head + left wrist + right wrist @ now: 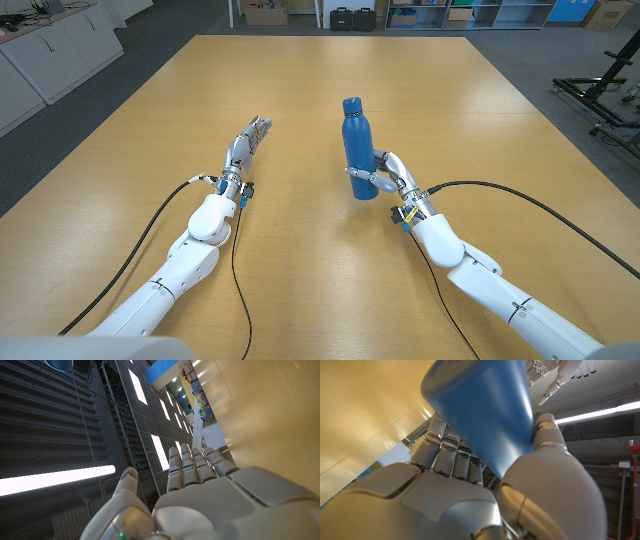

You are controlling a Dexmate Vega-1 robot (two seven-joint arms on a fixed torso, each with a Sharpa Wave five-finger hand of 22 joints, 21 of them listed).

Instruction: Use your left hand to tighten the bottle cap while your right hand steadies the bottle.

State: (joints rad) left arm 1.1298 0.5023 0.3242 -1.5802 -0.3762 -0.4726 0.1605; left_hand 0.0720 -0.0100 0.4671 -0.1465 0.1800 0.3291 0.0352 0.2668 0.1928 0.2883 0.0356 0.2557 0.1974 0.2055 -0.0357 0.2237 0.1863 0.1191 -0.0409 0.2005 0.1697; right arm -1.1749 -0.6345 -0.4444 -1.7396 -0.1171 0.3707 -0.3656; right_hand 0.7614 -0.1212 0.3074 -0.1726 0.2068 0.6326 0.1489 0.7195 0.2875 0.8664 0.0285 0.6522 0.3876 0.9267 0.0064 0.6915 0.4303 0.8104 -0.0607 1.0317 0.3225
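The wooden table (300,90) is broad and light-toned, bare of clutter around the work. Beyond its far edge, storage shelving holds cardboard boxes (266,12) and dark cases (352,17); white cabinets (50,50) line the room on the robot's left, and a black metal frame (605,95) stands on the floor to its right.

The two white arms come in from the near corners, each trailed by a black cable (520,195).

The blue bottle (357,148) is held nearly upright above the table's middle, a little toward the robot's right. It is a slim, matte, metal-looking flask — one even blue from base to top — with a narrowed shoulder and a rounded blue cap (352,104) sitting on its neck. Whether anything is inside cannot be told, as the walls are opaque.

The right hand (388,178) grasps the bottle low on its body, from the side nearer the robot's right; in the right wrist view the fingers (445,445) wrap one side of the blue wall (485,410) and the thumb presses the other.

The left hand (247,141) is well apart from the bottle, toward the robot's left, and holds nothing — its fingers (192,465) reach out straight and close together, thumb set apart, in the left wrist view. The hand stands on its edge over the tabletop.
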